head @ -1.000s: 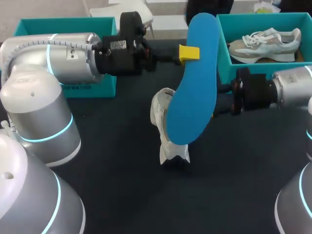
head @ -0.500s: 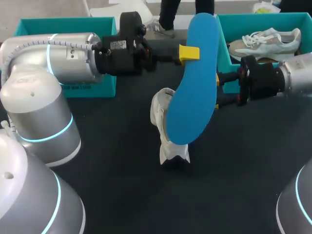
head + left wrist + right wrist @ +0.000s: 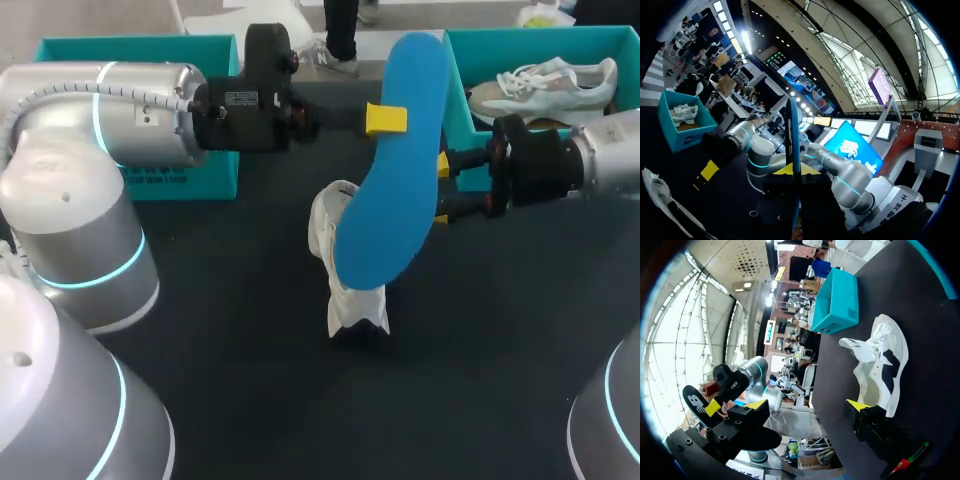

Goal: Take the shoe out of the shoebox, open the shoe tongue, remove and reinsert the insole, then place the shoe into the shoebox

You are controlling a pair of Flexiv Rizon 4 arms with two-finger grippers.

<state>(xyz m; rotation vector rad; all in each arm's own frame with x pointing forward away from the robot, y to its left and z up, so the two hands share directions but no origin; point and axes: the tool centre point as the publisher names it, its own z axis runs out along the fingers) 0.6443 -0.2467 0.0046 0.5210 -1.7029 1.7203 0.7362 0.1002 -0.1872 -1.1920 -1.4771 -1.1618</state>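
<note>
My left gripper [image 3: 386,118] is shut on the blue insole [image 3: 390,180] and holds it up over the table. In the left wrist view the insole [image 3: 793,135] shows edge-on between the yellow tips of the left gripper [image 3: 792,170]. Below it the white shoe [image 3: 345,275] rests on the dark table, partly hidden by the insole. My right gripper [image 3: 442,190] stands open just right of the insole, touching nothing. From the right wrist, the shoe [image 3: 882,360] lies ahead of the open right gripper [image 3: 807,407], with the insole [image 3: 695,399] off to the side.
A teal shoebox [image 3: 455,100] at the back right holds a second pale shoe [image 3: 545,85]. Another teal box [image 3: 150,170] stands at the back left behind my left arm. The dark tabletop [image 3: 280,400] stretches toward the near edge.
My right gripper has risen slightly and barely moved across the table. The insole's lower end has swung slightly left. Both grippers keep their states.
</note>
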